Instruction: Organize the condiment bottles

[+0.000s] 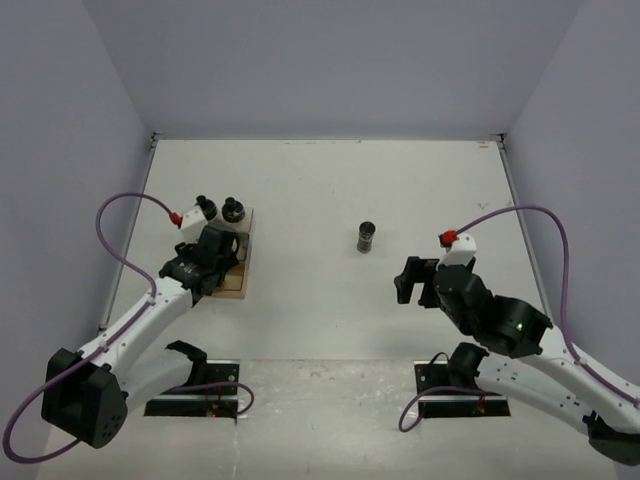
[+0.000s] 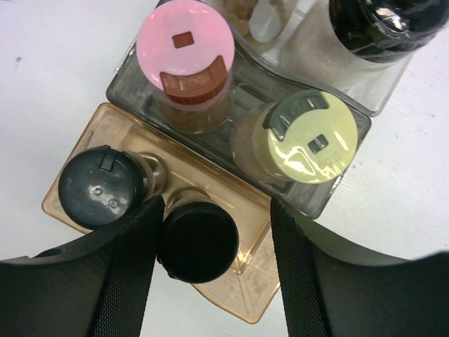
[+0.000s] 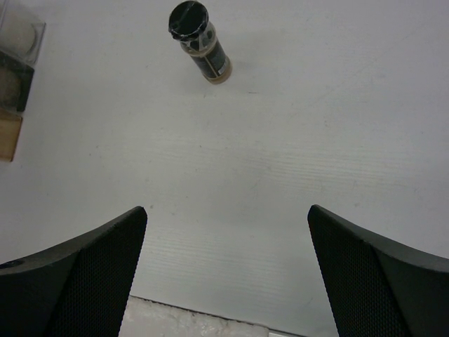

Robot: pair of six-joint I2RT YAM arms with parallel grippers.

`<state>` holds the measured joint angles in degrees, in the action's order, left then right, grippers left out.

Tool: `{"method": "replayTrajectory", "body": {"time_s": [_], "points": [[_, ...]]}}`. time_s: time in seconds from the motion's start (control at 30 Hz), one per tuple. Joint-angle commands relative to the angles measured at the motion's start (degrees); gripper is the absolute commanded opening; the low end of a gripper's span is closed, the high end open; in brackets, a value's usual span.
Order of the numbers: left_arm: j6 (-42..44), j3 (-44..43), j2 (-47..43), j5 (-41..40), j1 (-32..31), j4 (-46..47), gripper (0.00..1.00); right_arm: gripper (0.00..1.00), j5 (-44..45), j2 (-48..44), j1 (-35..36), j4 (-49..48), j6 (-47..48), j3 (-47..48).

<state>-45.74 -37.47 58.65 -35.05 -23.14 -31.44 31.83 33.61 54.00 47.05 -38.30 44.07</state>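
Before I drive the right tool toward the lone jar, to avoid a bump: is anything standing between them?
Nothing visible does. Only table surface lies between the open right tool and the lone jar standing upright ahead of it.

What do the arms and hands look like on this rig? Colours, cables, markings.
The left arm and right arm have white links, black joints and bases. A purple cable loops along each, ending at a red fitting near the wrist. The right arm shows a green light. The left hand and right hand are black; their fingers have a mesh-textured face.
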Motion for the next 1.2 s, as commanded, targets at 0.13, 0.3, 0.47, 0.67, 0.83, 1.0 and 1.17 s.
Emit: {"method": "replayTrajectory", "body": {"time_s": [0.13, 0.3, 0.47, 0.67, 0.83, 1.0, 1.17], "points": [[3.3, -3.8, -3.2, 5.5, 0.5, 2.4, 0.66, 0.99, -1.5, 1.9, 0.3, -2.9, 2.0, 0.0], [4.5, -8.7, -6.0, 5.8, 0.5, 0.0, 0.67, 0.99, -6.1, 5.8, 0.2, -5.1, 1.4, 0.7], [5.6, -13.1, -7.6, 3.9, 0.5, -3.9, 0.70, 0.99, -7.7, 12.6, 0.2, -11.8, 2.7, 1.9], [8.5, -17.5, -10.2, 5.4, 0.5, -6.4, 0.73, 0.99, -4.3, 25.5, 0.1, -15.6, 6.8, 9.3], [14.1, -22.0, -14.3, 12.7, 0.5, -7.5, 1.00, 0.99, -3.8, 37.4, -6.2, -15.7, 11.0, 17.5], [19.6, -24.2, -20.1, 15.0, 0.5, -10.5, 1.00, 0.99, -11.8, 47.4, -13.7, -21.1, 13.8, 20.8], [23.3, -27.3, -22.7, 10.2, 0.5, -15.8, 1.00, 0.96, -6.3, 58.3, -15.0, -20.8, 15.3, 27.2]]}}
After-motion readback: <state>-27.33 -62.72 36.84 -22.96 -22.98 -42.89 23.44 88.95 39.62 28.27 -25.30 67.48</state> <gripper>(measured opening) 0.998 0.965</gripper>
